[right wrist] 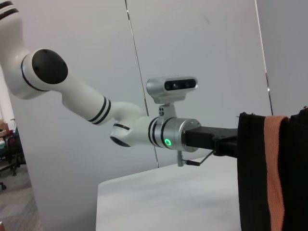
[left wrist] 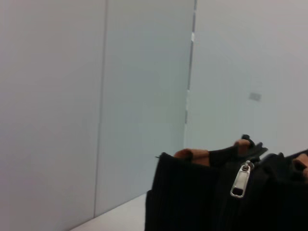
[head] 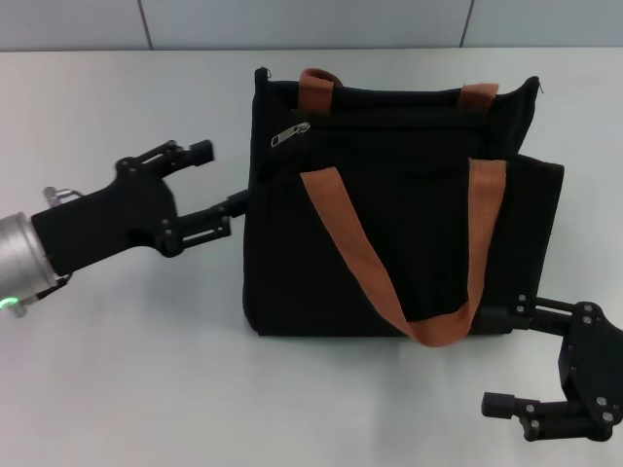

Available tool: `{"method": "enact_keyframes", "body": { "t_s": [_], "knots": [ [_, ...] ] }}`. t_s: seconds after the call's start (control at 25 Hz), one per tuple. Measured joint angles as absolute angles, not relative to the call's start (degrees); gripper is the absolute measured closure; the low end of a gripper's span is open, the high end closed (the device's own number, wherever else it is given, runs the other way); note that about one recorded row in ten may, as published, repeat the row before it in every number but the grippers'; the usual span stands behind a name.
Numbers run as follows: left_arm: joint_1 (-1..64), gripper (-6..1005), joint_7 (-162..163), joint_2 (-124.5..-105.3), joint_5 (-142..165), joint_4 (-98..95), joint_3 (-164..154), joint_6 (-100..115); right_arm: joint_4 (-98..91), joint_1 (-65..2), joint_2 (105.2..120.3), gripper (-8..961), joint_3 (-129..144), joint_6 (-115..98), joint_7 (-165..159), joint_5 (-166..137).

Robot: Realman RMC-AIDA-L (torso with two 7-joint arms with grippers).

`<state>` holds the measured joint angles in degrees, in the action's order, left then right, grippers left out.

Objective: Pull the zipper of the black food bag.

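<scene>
The black food bag (head: 409, 224) stands upright on the white table (head: 117, 370) with its orange-brown handles (head: 365, 258) spread over its face. The silver zipper pull (head: 290, 134) sits near the left end of the zip track by the bag's far edge. My left gripper (head: 221, 177) is open just left of the bag, level with and below the pull; its lower finger nearly touches the bag's side. The left wrist view shows the pull (left wrist: 240, 181) on the bag (left wrist: 192, 197). My right gripper (head: 493, 360) is open at the bag's near right corner, holding nothing.
A grey wall (head: 311, 21) runs behind the table's far edge. In the right wrist view the left arm (right wrist: 144, 130) reaches to the bag's side (right wrist: 252, 178). Bare table lies left of and in front of the bag.
</scene>
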<state>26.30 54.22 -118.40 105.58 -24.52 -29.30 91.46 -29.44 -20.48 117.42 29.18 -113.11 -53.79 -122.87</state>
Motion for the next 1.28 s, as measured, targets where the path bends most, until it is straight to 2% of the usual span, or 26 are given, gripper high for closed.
{"method": "enact_keyframes", "body": {
  "t_s": [0.32,0.84,0.88,1.28],
  "knots": [
    [32.00,202,51.30,-118.65,105.60,-21.42,-33.50,86.04,-29.44,-20.47,117.42,127,29.18,-113.12,-53.79,-122.87],
    [33.70,320,49.89,-118.74,105.30,-20.67,-35.81,85.23,-28.91,-20.48,117.42,128,29.18,-113.21,-53.79,-122.87],
    [33.67,510,49.88,-118.74,105.25,-20.66,-35.61,85.25,-28.91,-20.51,117.42,128,29.18,-113.29,-53.79,-122.87],
    [32.68,947,50.12,-118.70,101.66,-20.65,-35.24,86.04,-28.91,-20.64,117.42,127,29.18,-113.32,-53.79,-122.87]
  ]
}}
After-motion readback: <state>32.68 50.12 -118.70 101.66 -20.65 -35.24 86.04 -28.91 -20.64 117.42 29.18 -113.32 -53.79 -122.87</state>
